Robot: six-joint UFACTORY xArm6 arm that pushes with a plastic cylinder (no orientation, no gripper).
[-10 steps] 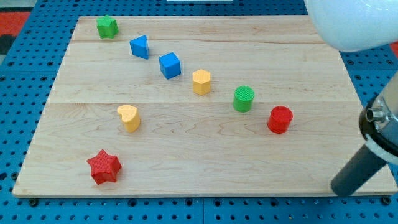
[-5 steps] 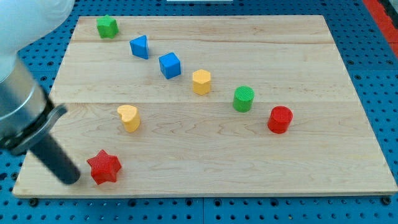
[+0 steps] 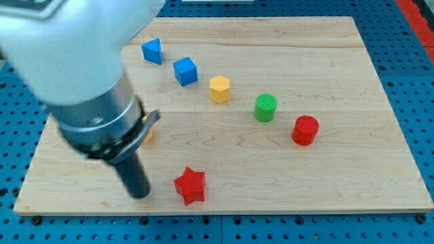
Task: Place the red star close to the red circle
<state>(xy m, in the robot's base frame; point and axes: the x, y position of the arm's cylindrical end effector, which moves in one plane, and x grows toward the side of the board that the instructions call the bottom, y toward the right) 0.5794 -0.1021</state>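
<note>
The red star [image 3: 190, 186] lies near the board's bottom edge, left of centre. The red circle [image 3: 305, 130], a short cylinder, stands at the right, well apart from the star. My tip [image 3: 141, 194] rests on the board just left of the red star, a small gap between them. The arm's large body covers the upper left of the view.
A blue triangle [image 3: 152, 51], blue cube [image 3: 184, 71], yellow hexagon [image 3: 220, 89] and green cylinder [image 3: 266, 108] run diagonally from top left toward the red circle. A yellow block [image 3: 146, 133] peeks out behind the arm. The wooden board [image 3: 339, 183] sits on a blue pegboard.
My tip has swept right along the bottom edge and pushed the red star rightward by about a hundred pixels. The arm now hides the green block and most of the yellow heart.
</note>
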